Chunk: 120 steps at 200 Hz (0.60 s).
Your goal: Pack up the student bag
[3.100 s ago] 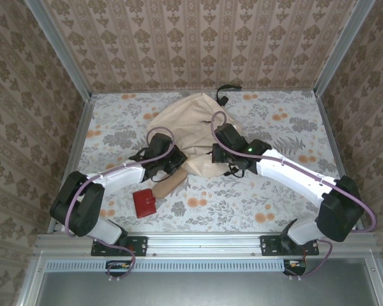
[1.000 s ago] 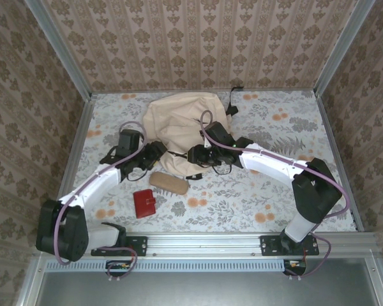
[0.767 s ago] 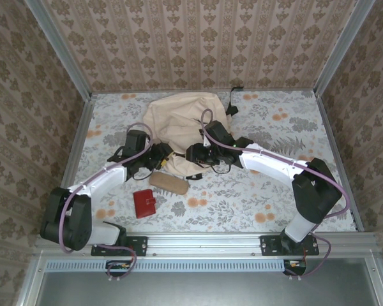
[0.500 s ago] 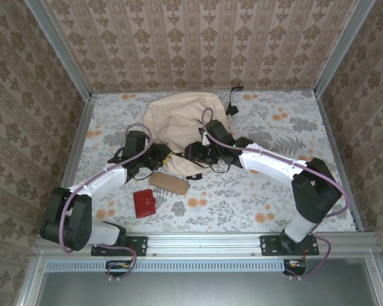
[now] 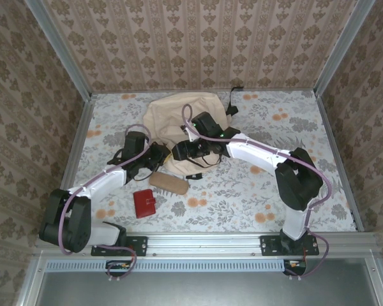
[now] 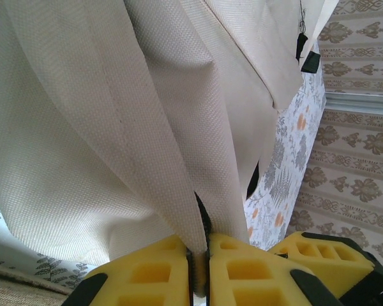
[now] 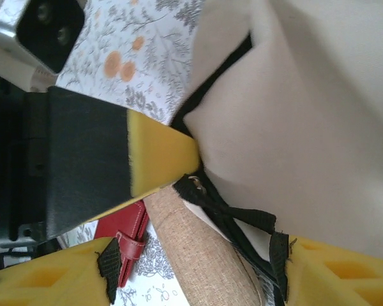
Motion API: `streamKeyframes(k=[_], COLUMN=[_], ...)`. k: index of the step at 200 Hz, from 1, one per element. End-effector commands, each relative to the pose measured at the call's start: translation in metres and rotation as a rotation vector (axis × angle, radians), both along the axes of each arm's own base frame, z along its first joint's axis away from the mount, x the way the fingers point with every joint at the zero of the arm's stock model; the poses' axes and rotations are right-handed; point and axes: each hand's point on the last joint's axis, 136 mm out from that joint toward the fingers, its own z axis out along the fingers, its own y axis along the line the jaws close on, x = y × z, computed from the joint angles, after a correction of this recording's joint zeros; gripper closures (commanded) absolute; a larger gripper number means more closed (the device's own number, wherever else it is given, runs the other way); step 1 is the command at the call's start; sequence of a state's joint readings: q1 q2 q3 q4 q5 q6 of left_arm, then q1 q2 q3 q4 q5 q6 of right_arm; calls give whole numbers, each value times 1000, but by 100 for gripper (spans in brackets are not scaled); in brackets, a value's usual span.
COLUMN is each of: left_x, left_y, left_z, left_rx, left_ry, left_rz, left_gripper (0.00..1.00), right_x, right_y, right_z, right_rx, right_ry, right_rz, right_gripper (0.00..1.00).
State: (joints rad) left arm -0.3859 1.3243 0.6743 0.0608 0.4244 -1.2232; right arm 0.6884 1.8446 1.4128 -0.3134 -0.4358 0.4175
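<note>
The student bag [image 5: 179, 118], a large beige backpack, lies at the table's middle back. My left gripper [image 5: 159, 155] is at its near-left edge, shut on a fold of beige fabric along the dark zipper [image 6: 203, 220]; the bag [image 6: 115, 115] rises above the jaws. My right gripper [image 5: 181, 152] hovers open just to the right, at the bag's near edge. Between its wide-apart fingers [image 7: 45, 280] lie a black strap [image 7: 242, 220] and a tan woven case [image 7: 204, 248]. The bag [image 7: 306, 108] is at upper right there, and the left gripper's yellow finger [image 7: 159, 156] presses on it.
The tan case [image 5: 169, 183] lies on the floral tabletop just in front of the bag. A red wallet [image 5: 143, 203] sits nearer and to the left, and the wallet [image 7: 124, 226] shows beside the case. A black strap end [image 5: 233, 102] trails behind the bag at the back wall.
The left gripper has moved a little left and is shut on the bag's near edge. The right gripper has slid left along that edge toward it. The case has turned; the wallet has not moved.
</note>
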Motion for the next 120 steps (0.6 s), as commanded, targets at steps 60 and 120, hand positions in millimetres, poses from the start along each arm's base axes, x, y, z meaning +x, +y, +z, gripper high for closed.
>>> streamKeyframes(k=[60,120], left_x=[0,-1], left_y=[-4,-3], left_z=[12,8], left_rx=[-7,15], left_ry=[-64,-65], left_rz=[-46,-59], left_gripper=[88,88], right_x=[-32,2], right_y=[-1,-15], right_z=[17,19], right_rx=[35,-61], right_ry=[-17,-127], right_rz=[173,2], right_gripper=[53,41])
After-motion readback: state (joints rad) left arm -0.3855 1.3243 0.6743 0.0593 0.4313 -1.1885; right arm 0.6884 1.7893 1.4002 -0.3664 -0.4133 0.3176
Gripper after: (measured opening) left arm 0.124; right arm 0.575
